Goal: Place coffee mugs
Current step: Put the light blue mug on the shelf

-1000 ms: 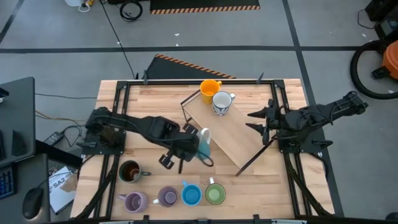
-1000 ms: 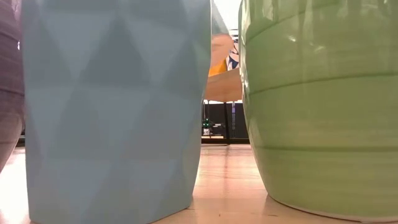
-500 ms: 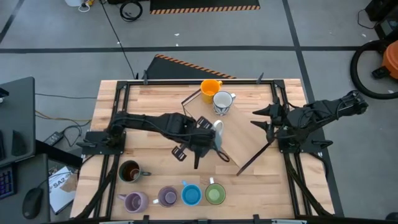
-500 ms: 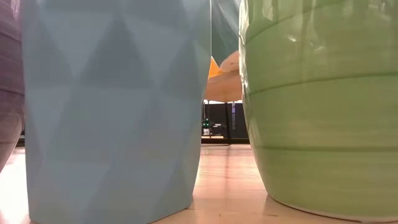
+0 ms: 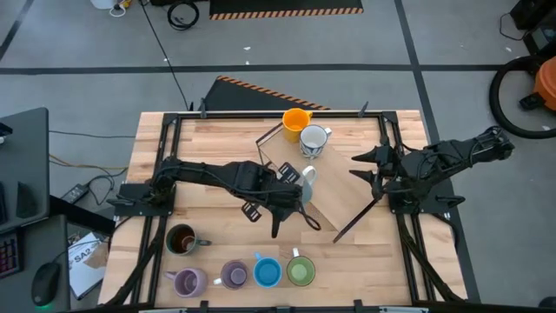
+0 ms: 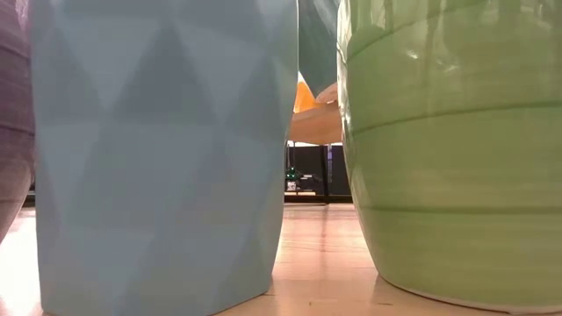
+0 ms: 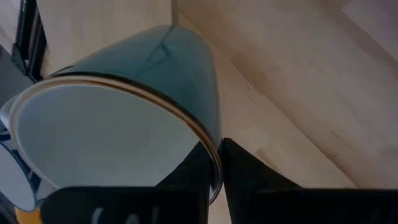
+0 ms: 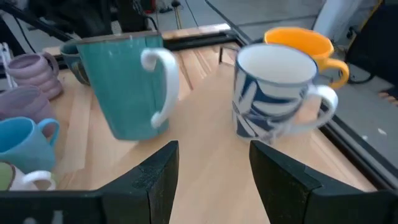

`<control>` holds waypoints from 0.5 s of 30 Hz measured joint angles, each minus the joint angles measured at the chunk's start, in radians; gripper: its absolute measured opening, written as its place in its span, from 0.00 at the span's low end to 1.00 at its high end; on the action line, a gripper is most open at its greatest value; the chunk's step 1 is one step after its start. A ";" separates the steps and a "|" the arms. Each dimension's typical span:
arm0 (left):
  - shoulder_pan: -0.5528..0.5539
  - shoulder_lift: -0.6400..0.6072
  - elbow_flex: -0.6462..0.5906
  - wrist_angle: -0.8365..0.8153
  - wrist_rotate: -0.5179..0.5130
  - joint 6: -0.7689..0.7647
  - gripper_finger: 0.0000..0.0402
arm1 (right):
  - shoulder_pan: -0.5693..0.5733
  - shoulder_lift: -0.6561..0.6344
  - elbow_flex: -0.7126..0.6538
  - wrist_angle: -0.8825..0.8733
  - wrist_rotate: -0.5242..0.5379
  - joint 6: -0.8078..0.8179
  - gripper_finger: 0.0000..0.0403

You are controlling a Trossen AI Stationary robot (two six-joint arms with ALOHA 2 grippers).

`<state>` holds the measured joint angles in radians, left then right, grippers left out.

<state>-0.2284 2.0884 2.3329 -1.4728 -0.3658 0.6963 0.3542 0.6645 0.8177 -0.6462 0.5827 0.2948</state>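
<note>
5 mugs [image 5: 233,275] line table's [image 5: 365,252] near edge.

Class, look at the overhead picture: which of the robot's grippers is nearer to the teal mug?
Left. The left gripper is shut on the teal mug, holding it over the wooden board. The right gripper waits open beyond the board's far side.

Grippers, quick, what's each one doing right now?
Left gripper: shut on the teal mug by its rim.
Right gripper: open, holding nothing.

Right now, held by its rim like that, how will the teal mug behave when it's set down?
The teal mug looks glazed, so probably slippery and rigid. The left gripper pinches only its rim, so it may swing. It is tall with a narrower base, so it could tip.
</note>
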 joint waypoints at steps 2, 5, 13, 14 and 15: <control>-0.011 0.000 0.000 -0.005 -0.016 0.020 0.07 | 0.000 0.032 0.000 0.036 0.000 -0.027 0.50; -0.025 0.000 0.000 -0.007 -0.050 0.024 0.07 | 0.000 0.085 0.000 0.100 -0.022 -0.092 0.50; -0.068 -0.001 0.000 0.000 -0.149 0.089 0.07 | -0.015 0.133 0.000 0.293 -0.139 -0.280 0.50; -0.072 -0.001 0.000 0.006 -0.157 0.101 0.07 | -0.023 0.133 0.000 0.311 -0.157 -0.299 0.50; -0.076 -0.001 0.000 0.012 -0.164 0.114 0.07 | -0.031 0.135 0.000 0.334 -0.178 -0.317 0.50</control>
<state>-0.3046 2.0872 2.3329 -1.4610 -0.5298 0.8102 0.3230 0.7990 0.8175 -0.3120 0.4043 -0.0219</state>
